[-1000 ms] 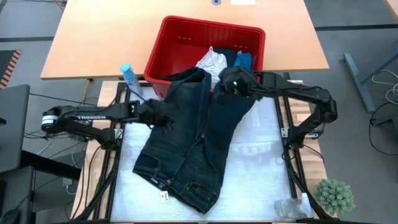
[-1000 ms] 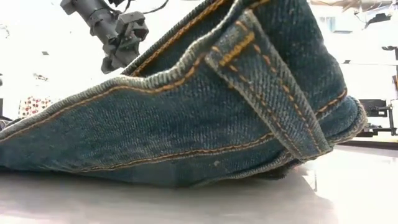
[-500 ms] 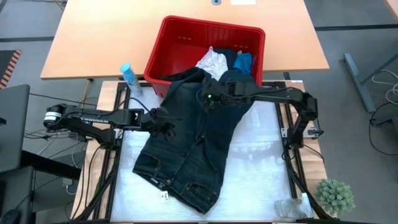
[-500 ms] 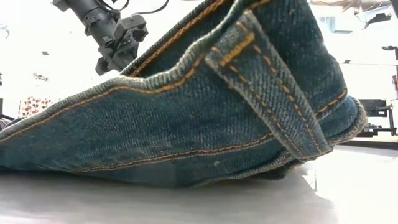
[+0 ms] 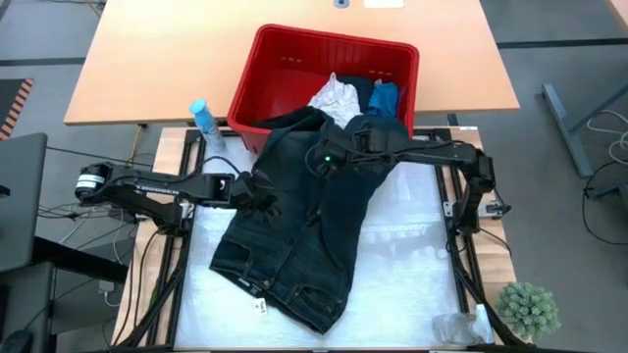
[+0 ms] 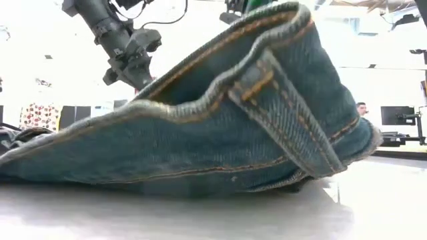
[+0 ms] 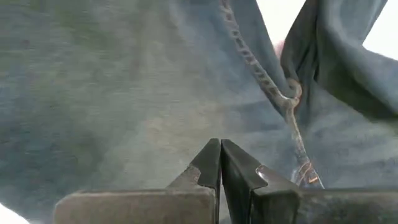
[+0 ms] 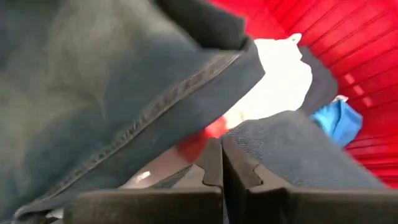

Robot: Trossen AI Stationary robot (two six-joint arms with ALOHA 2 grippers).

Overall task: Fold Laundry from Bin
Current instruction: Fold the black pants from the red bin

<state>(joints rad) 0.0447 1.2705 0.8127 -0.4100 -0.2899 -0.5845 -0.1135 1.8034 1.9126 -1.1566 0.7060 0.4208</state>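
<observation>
Dark denim jeans (image 5: 304, 226) lie spread across the table's middle, their far end draped over the near rim of the red bin (image 5: 285, 74) at the far edge. The left gripper (image 5: 257, 196) and the right gripper (image 5: 329, 157) are both raised over the denim with jaws closed; whether either pinches cloth is unclear

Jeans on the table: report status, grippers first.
Left gripper shut, at the jeans' left edge. Right gripper shut over their upper part; hold unclear. Jeans spread on table, legs trailing over the red bin rim. Nothing in the way.
</observation>
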